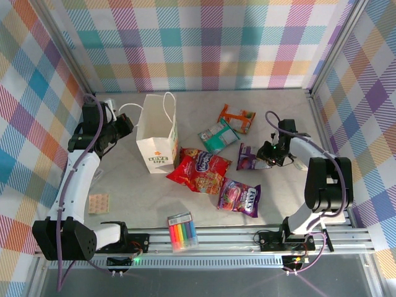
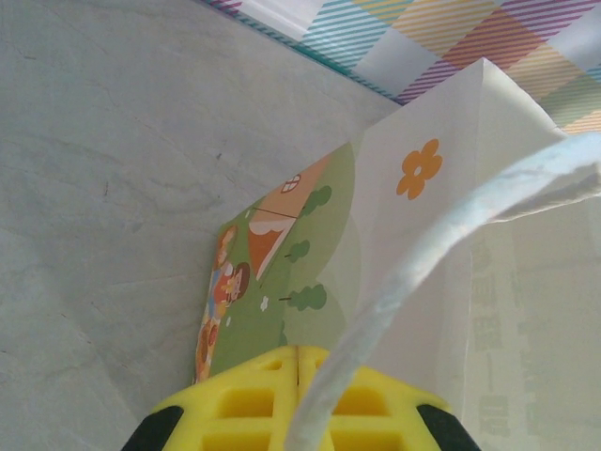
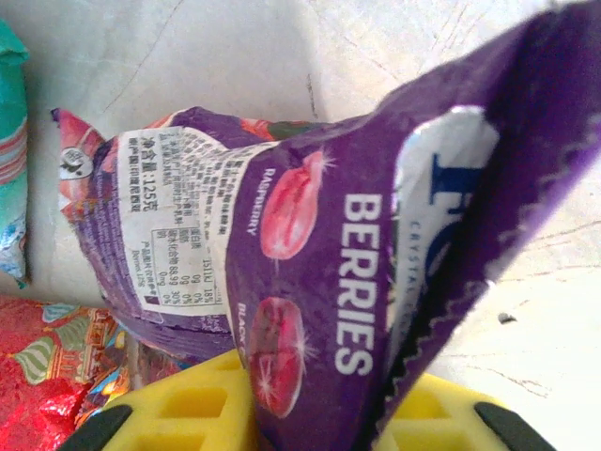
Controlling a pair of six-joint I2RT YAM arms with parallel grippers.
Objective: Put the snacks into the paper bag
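One hold, operator: your left gripper [image 1: 130,124] is pinched closed on the twisted handle [image 2: 394,282] of the paper bag [image 1: 156,133], which stands upright on the table's left half. Your right gripper [image 1: 265,156] is part open around the edge of a purple packet [image 3: 329,282], just right of the red packet [image 1: 199,171].

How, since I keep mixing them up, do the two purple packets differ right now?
The farther purple packet has one edge between the right gripper's part-open fingers; the nearer purple packet lies loose, no gripper on it. The farther one sits near the teal packet; the nearer one lies against the red packet. Both are crinkly and outside the paper bag.
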